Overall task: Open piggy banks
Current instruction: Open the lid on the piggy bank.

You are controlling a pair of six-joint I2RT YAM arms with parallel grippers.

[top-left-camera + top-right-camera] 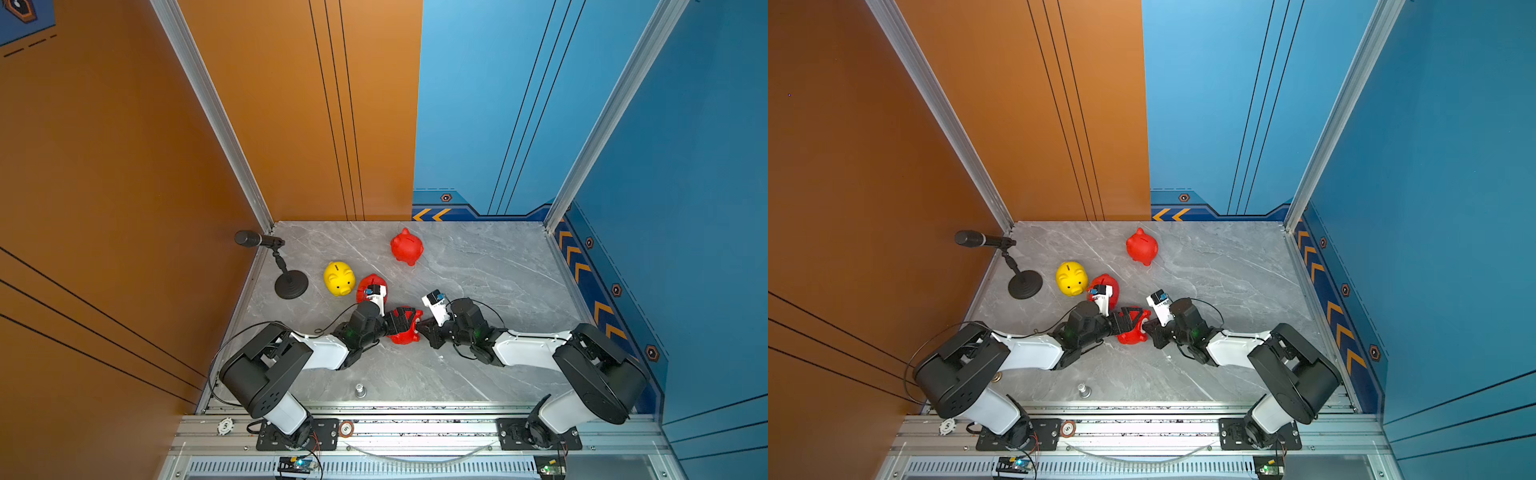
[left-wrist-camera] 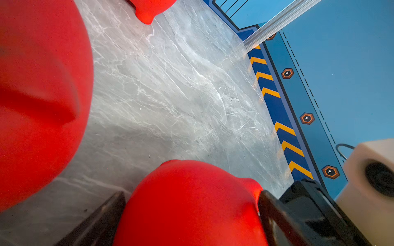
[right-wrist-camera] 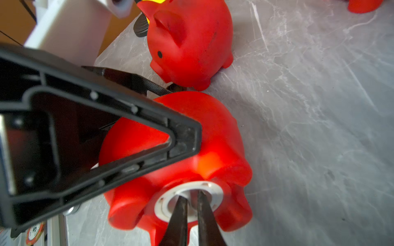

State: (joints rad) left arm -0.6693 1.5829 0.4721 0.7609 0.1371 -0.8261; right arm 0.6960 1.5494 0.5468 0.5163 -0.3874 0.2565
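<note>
ARMS MEET OVER A PIGGY BANK: Two robot arms come nose to nose above the grey marble table. Both stretch low and inward from their mounts on the near rail, forearms close to level.

The left gripper has its jaws spread wide around the front red piggy bank, one black finger on each flank. It clamps the bank near the middle of the table, toward the near edge. The bank is turned on its side, with its belly and four stubby legs facing the right arm. Whether it rests on the marble or hangs just clear of it is hard to tell.

The right gripper comes straight at that belly. Its two slim fingers are drawn almost together, tips sunk in the centre of the white plug and apparently pinching its hub.

Just behind the left wrist, the middle red piggy bank stands upright on its feet, with the yellow piggy bank right beside it on the left. The far red piggy bank stands alone, well apart toward the back wall. A microphone on a stand sits by the table's left edge.
</note>
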